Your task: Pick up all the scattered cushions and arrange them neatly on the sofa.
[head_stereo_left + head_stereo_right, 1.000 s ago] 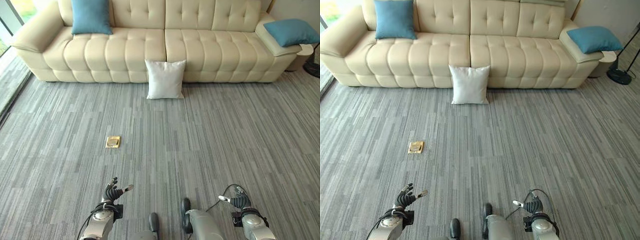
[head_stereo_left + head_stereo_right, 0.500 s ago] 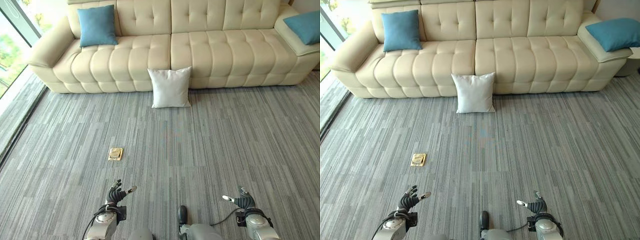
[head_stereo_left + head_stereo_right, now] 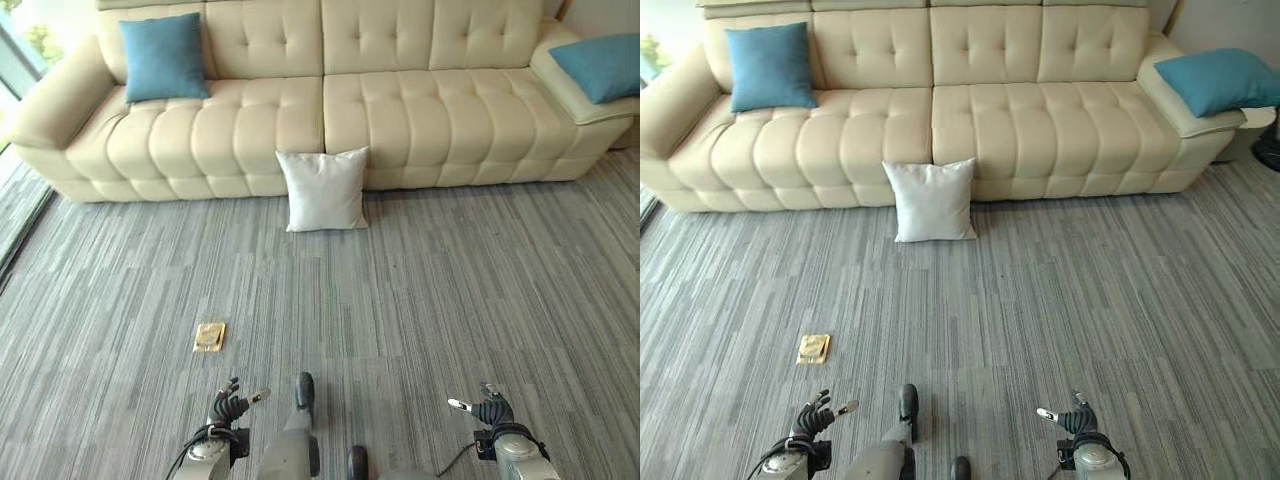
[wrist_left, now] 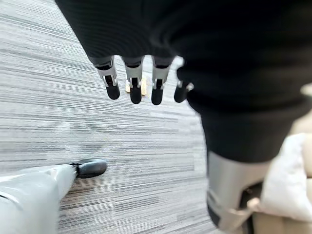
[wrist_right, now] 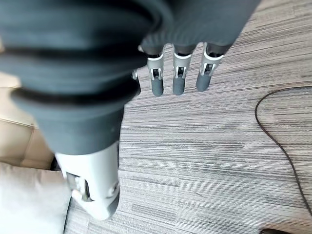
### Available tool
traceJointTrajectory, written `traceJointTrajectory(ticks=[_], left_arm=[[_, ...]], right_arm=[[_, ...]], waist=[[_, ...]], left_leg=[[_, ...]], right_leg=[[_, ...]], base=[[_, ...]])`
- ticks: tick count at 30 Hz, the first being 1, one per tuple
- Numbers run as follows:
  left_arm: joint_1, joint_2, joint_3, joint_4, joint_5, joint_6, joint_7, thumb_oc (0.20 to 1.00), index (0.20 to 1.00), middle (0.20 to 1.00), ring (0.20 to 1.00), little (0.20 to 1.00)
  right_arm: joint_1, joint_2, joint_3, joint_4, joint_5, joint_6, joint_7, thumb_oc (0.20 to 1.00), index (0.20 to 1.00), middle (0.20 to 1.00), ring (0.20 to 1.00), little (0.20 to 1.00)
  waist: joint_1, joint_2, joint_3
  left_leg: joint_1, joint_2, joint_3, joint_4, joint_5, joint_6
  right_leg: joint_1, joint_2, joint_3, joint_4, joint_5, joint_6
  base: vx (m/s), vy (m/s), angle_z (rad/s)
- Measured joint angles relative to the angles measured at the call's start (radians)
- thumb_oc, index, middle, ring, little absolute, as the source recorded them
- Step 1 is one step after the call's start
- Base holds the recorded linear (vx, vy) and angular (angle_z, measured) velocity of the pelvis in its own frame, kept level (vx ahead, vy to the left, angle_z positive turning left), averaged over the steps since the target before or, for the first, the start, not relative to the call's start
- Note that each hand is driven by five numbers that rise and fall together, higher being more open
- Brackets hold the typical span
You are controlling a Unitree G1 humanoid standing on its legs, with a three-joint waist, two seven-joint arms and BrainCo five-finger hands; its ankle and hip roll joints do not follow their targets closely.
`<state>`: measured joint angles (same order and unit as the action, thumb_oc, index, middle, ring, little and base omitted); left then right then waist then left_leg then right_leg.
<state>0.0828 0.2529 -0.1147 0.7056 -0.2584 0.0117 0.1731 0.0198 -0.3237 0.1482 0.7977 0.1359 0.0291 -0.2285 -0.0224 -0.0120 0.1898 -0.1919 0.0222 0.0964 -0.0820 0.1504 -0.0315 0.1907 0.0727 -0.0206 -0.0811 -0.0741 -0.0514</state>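
From the left eye view, a white cushion [image 3: 322, 189] stands on the grey carpet [image 3: 450, 280], leaning against the front of the cream sofa [image 3: 400, 100] near its middle. A blue cushion [image 3: 163, 56] sits upright on the sofa seat at the left end, against the backrest. Another blue cushion [image 3: 604, 66] lies on the right armrest. A small brass floor plate [image 3: 209, 337] is set in the carpet, well apart from the white cushion. Low down, the left robot hand [image 3: 231, 403] and the right robot hand [image 3: 490, 409] hang over the carpet, both empty.

The right eye view shows the same layout.

In the left wrist view the left robot hand's fingers [image 4: 134, 85] hang straight and spread, holding nothing, with the floor plate just past them.

In the right wrist view the right robot hand's fingers [image 5: 178, 78] also hang straight and apart over bare carpet, holding nothing.
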Motion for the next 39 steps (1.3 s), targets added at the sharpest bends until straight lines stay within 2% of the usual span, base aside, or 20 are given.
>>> traceJointTrajectory(ticks=[1,3,5,6,8,10,11,13,15,17,20,21,23,27,28,29,31,33,35,39], left_arm=[[-0.013,-0.002,0.000,0.014,0.000,0.000,0.000,1.000,1.000,1.000,1.000,1.000],[-0.017,-0.007,-0.001,0.026,-0.001,0.000,0.000,1.000,1.000,1.000,1.000,1.000],[-0.023,0.002,-0.004,0.019,-0.001,-0.002,0.001,1.000,1.000,1.000,1.000,1.000],[-0.024,0.016,-0.009,0.015,-0.001,-0.002,0.001,1.000,1.000,1.000,1.000,1.000],[-0.042,0.040,-0.028,0.011,-0.001,-0.002,0.001,1.000,1.000,1.000,1.000,1.000],[-0.056,0.046,-0.040,0.001,0.000,-0.004,-0.001,1.000,1.000,1.000,1.000,1.000],[-0.058,0.050,-0.039,0.001,0.000,-0.005,-0.002,1.000,1.000,1.000,1.000,1.000],[-0.045,0.058,-0.038,0.006,0.000,-0.003,-0.002,1.000,1.000,1.000,1.000,1.000],[-0.048,0.056,-0.036,0.008,0.002,-0.003,0.001,1.000,1.000,1.000,1.000,1.000],[-0.046,0.049,-0.038,0.003,0.002,-0.005,0.001,1.000,1.000,1.000,1.000,1.000],[-0.041,0.046,-0.039,0.002,0.002,-0.005,0.001,1.000,1.000,1.000,1.000,1.000],[-0.039,0.043,-0.038,0.002,0.001,-0.005,0.001,1.000,1.000,1.000,1.000,1.000],[-0.047,0.028,-0.037,-0.005,-0.001,-0.006,0.001,1.000,1.000,1.000,1.000,1.000],[-0.045,0.028,-0.032,-0.029,-0.005,-0.007,-0.001,1.000,1.000,1.000,1.000,1.000],[-0.050,0.025,-0.033,-0.036,-0.005,-0.011,-0.001,1.000,1.000,1.000,1.000,1.000],[-0.048,0.023,-0.034,-0.035,-0.005,-0.010,-0.002,1.000,1.000,1.000,1.000,1.000],[-0.045,0.023,-0.034,-0.033,-0.005,-0.011,-0.011,1.000,1.000,1.000,1.000,1.000],[-0.045,0.024,-0.033,-0.029,-0.005,-0.005,-0.015,1.000,1.000,1.000,1.000,1.000],[-0.039,0.020,-0.034,-0.022,-0.005,-0.003,-0.016,1.000,1.000,1.000,1.000,1.000],[-0.035,0.014,-0.034,-0.016,-0.004,0.001,-0.016,1.000,1.000,1.000,1.000,1.000]], right_arm=[[0.002,-0.001,-0.001,0.004,0.000,0.000,0.001,1.000,1.000,1.000,1.000,1.000],[0.016,0.009,0.001,0.017,0.000,0.000,0.003,1.000,1.000,1.000,1.000,1.000],[0.023,0.015,0.021,0.014,-0.008,0.002,0.014,1.000,1.000,1.000,1.000,1.000],[0.025,0.015,0.035,-0.012,-0.008,0.002,0.015,1.000,1.000,1.000,1.000,1.000],[0.034,0.016,0.037,-0.043,-0.008,0.001,0.020,1.000,1.000,1.000,1.000,1.000],[0.013,0.017,0.039,-0.062,-0.008,0.000,0.025,1.000,1.000,1.000,1.000,1.000],[0.005,0.017,0.040,-0.061,-0.010,0.000,0.024,1.000,1.000,1.000,1.000,1.000],[-0.007,0.017,0.038,-0.060,-0.019,0.001,0.023,1.000,1.000,1.000,1.000,1.000],[0.008,0.015,0.036,-0.060,-0.020,0.006,0.021,1.000,1.000,1.000,1.000,1.000],[0.021,0.016,0.036,-0.058,-0.020,0.019,0.020,1.000,1.000,1.000,1.000,1.000],[0.020,0.010,0.035,-0.058,-0.020,0.019,0.018,1.000,1.000,1.000,1.000,1.000],[0.016,0.004,0.034,-0.060,-0.019,0.018,0.017,1.000,1.000,1.000,1.000,1.000],[0.005,-0.013,0.034,-0.059,-0.019,0.018,0.014,1.000,1.000,1.000,1.000,1.000],[-0.039,-0.024,0.034,-0.059,-0.018,-0.001,0.012,1.000,1.000,1.000,1.000,1.000],[-0.041,-0.027,0.037,-0.059,-0.018,-0.001,0.013,1.000,1.000,1.000,1.000,1.000],[-0.043,-0.028,0.036,-0.060,-0.018,-0.004,0.013,1.000,1.000,1.000,1.000,1.000],[-0.049,-0.035,0.032,-0.057,-0.018,-0.001,0.013,1.000,1.000,1.000,1.000,1.000],[-0.046,-0.034,0.031,-0.056,-0.016,0.000,0.014,1.000,1.000,1.000,1.000,1.000],[-0.041,-0.035,0.031,-0.053,-0.016,0.000,0.013,1.000,1.000,1.000,1.000,1.000],[-0.013,-0.037,0.034,-0.011,-0.017,0.003,0.013,1.000,1.000,1.000,1.000,1.000]], waist=[[-0.001,-0.003,-0.007],[-0.001,-0.007,-0.021],[-0.001,0.002,-0.028],[-0.004,-0.004,-0.036],[-0.017,-0.019,-0.036],[-0.025,0.014,-0.010],[-0.026,0.016,-0.006],[-0.027,0.003,0.000],[-0.047,-0.016,0.003],[-0.063,-0.021,0.010],[-0.067,-0.020,0.001],[-0.069,-0.011,-0.004],[-0.069,0.013,-0.007],[-0.057,0.016,0.002],[-0.045,0.003,0.013],[-0.048,0.003,0.013],[-0.050,-0.004,0.022],[-0.045,-0.020,0.037],[-0.043,-0.019,0.044],[-0.024,0.014,0.049]], left_leg=[[0.017,-0.015,0.019,0.009,0.010,0.020],[0.062,-0.042,0.049,0.010,0.006,0.108],[0.094,-0.044,0.058,0.003,-0.016,0.128],[0.098,-0.059,0.054,0.003,-0.036,0.119],[0.118,-0.096,0.052,0.003,-0.047,0.128],[0.169,-0.087,0.051,0.002,-0.084,0.097],[0.188,-0.086,0.054,0.002,-0.123,0.084],[0.227,-0.102,0.059,-0.004,-0.157,0.104],[0.255,-0.127,0.043,-0.003,-0.191,0.106],[0.329,-0.129,0.016,0.002,-0.226,0.104],[0.398,-0.113,-0.010,0.003,-0.257,0.070],[0.406,-0.101,-0.018,0.005,-0.260,0.064],[0.390,-0.069,-0.017,0.057,-0.275,0.041],[0.315,-0.014,-0.002,0.292,-0.307,-0.023],[0.279,-0.004,-0.005,0.408,-0.324,-0.048],[0.261,0.002,-0.008,0.426,-0.324,-0.048],[0.211,0.017,-0.005,0.351,-0.324,-0.048],[0.166,0.025,-0.004,0.191,-0.281,-0.052],[0.098,0.038,-0.004,0.109,-0.187,-0.059],[-0.024,0.061,-0.002,0.003,-0.040,-0.080]], right_leg=[[0.014,-0.018,0.009,0.001,-0.020,0.023],[0.006,-0.055,0.020,0.105,-0.070,0.084],[-0.132,-0.069,0.019,0.418,-0.126,0.129],[-0.222,-0.087,0.016,0.572,-0.154,0.151],[-0.358,-0.148,0.012,0.763,-0.180,0.177],[-0.476,-0.166,-0.055,0.614,-0.191,0.140],[-0.504,-0.157,-0.084,0.468,-0.145,0.135],[-0.538,-0.131,-0.092,0.251,-0.022,0.140],[-0.530,-0.133,-0.110,0.041,0.072,0.168],[-0.486,-0.129,-0.122,0.036,0.157,0.109],[-0.402,-0.120,-0.124,0.052,0.257,0.075],[-0.392,-0.109,-0.127,0.051,0.300,0.041],[-0.363,-0.082,-0.147,0.030,0.289,-0.008],[-0.278,-0.055,-0.142,0.014,0.203,-0.062],[-0.243,-0.050,-0.139,0.001,0.212,-0.058],[-0.231,-0.049,-0.143,0.002,0.206,-0.055],[-0.210,-0.049,-0.131,-0.001,0.156,-0.040],[-0.183,-0.053,-0.123,-0.001,0.140,-0.031],[-0.152,-0.051,-0.123,-0.007,0.118,-0.031],[-0.066,-0.025,-0.107,-0.008,0.041,-0.039]], base=[[0.34,0.234,-0.32],[0.20,0.177,-0.20],[0.15,0.115,-0.21],[0.17,0.097,-0.01],[0.25,0.059,0.18],[0.32,-0.015,0.04],[0.33,-0.084,-0.06],[0.35,-0.123,-0.03],[0.33,-0.161,0.38],[0.39,-0.219,0.49],[0.25,-0.178,0.33],[0.23,-0.158,0.37],[0.14,-0.099,0.26],[0.19,-0.125,0.05],[0.21,-0.051,-0.08],[0.28,-0.053,-0.05],[0.27,-0.029,0.10],[0.24,-0.008,-0.13],[0.19,0.010,-0.16],[0.35,0.080,-0.15]])
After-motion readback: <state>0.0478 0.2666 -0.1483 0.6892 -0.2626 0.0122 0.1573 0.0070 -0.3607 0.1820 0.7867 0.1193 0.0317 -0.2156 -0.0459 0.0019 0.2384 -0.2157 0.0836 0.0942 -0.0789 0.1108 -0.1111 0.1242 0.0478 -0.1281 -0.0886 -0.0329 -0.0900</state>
